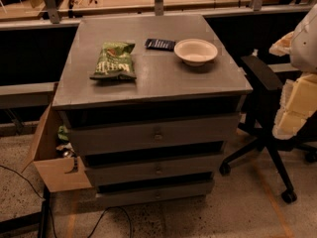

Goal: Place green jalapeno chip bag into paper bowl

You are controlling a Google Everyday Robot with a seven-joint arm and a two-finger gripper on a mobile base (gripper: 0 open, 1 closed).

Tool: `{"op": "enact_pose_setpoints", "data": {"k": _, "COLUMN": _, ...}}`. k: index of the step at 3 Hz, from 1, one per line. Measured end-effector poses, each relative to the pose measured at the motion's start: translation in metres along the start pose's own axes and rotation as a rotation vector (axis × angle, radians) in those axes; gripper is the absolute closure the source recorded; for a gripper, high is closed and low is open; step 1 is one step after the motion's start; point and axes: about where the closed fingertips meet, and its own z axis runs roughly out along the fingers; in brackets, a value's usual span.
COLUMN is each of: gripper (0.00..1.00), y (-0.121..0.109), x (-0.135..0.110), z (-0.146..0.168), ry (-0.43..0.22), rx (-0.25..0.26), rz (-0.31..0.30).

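ROBOT AT THE CABINET: The robot's hand (296,103), a pale, cream-coloured shape, hangs at the edge of the view beyond the side of a grey drawer cabinet. It is off the tabletop (163,81) and touches nothing that lies there. The hand is wide open.

Of the things on the tabletop, the paper bowl (195,51) sits nearest the hand, upright and off-white, toward the back corner on the hand's side. Just past it, farther from the hand, lies a small flat dark packet (160,44), near the bowl but not touching it. Farthest from the hand and well apart from the bowl, the green jalapeno chip bag (114,61) lies flat on the tabletop. It is crinkled, its pale lettering faces up, and one short end points toward the cabinet's front edge. The bag is outside the bowl.

Below the tabletop, three drawers (157,135) with small round knobs stack down toward a speckled floor. A black office chair (261,73) stands beside the cabinet, partly covered by the hand. On the side of the cabinet away from the hand, an open cardboard box (49,157) sits low against the drawers.
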Motion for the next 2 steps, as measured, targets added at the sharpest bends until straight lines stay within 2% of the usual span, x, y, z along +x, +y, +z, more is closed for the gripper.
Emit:
{"op": "enact_pose_setpoints", "data": {"k": 1, "gripper": 0.00, "y": 0.0000, "x": 0.0000, "z": 0.0000, "ry": 0.000, "rx": 0.000, "rz": 0.000}}
{"op": "enact_pose_setpoints", "data": {"k": 2, "gripper": 0.00, "y": -0.0098, "x": -0.0066, "z": 0.0061, "ry": -0.082, "rx": 0.019, "rz": 0.065}}
